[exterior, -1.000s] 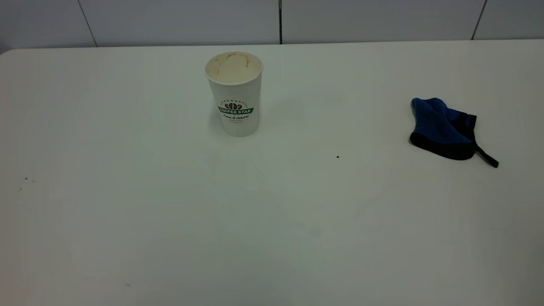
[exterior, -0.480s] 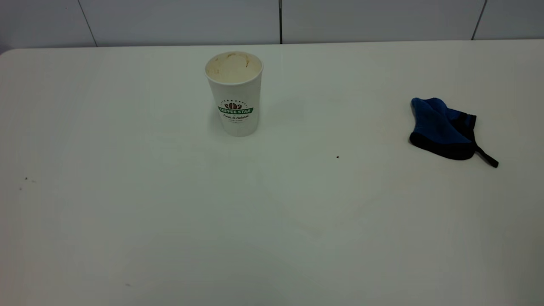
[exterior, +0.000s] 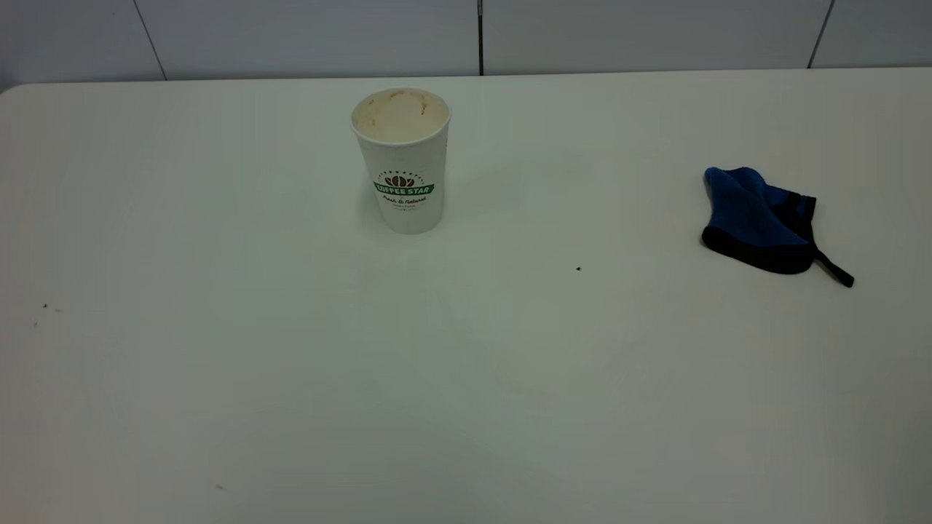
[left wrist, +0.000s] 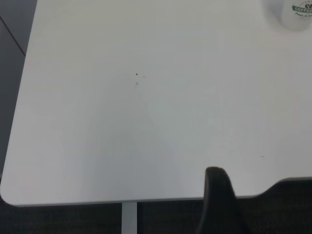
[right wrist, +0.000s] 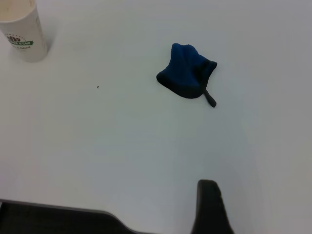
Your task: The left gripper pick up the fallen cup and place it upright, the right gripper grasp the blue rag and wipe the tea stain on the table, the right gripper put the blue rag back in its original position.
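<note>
The white "COFFEE STAR" cup (exterior: 403,164) stands upright at the back middle of the white table (exterior: 291,364). It also shows in the left wrist view (left wrist: 294,13) and the right wrist view (right wrist: 23,31). The blue rag (exterior: 757,220) lies crumpled at the right, strap trailing; it also shows in the right wrist view (right wrist: 187,77). No tea stain shows clearly. Neither gripper is in the exterior view. Only a black part of the left gripper (left wrist: 217,204) shows, over the table's near edge, far from the cup. Only a black part of the right gripper (right wrist: 209,207) shows, well short of the rag.
A tiny black speck (exterior: 578,268) lies between cup and rag, with more specks at the left (exterior: 44,306). A grey panelled wall (exterior: 480,36) runs behind the table. The table's rounded corner (left wrist: 9,195) shows in the left wrist view.
</note>
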You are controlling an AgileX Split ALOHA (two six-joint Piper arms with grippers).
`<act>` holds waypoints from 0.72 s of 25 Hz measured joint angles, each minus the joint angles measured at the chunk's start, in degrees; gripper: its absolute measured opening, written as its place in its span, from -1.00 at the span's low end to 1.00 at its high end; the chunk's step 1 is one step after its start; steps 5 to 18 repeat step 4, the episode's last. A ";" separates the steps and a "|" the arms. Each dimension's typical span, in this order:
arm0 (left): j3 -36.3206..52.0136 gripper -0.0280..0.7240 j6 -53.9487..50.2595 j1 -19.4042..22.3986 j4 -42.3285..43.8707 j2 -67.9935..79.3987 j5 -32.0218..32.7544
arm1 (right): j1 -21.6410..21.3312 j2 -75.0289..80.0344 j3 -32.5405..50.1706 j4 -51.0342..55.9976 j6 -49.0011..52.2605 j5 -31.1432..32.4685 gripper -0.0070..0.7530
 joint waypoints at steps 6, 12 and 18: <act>0.00 0.39 0.05 0.00 0.00 0.00 0.00 | 0.00 0.00 0.00 -0.05 0.00 0.00 0.48; 0.00 0.39 0.05 0.00 0.00 0.00 0.00 | 0.00 0.00 0.00 -0.05 0.00 0.00 0.48; 0.00 0.39 0.05 0.00 0.00 0.00 0.00 | 0.00 0.00 0.00 -0.05 0.00 0.00 0.48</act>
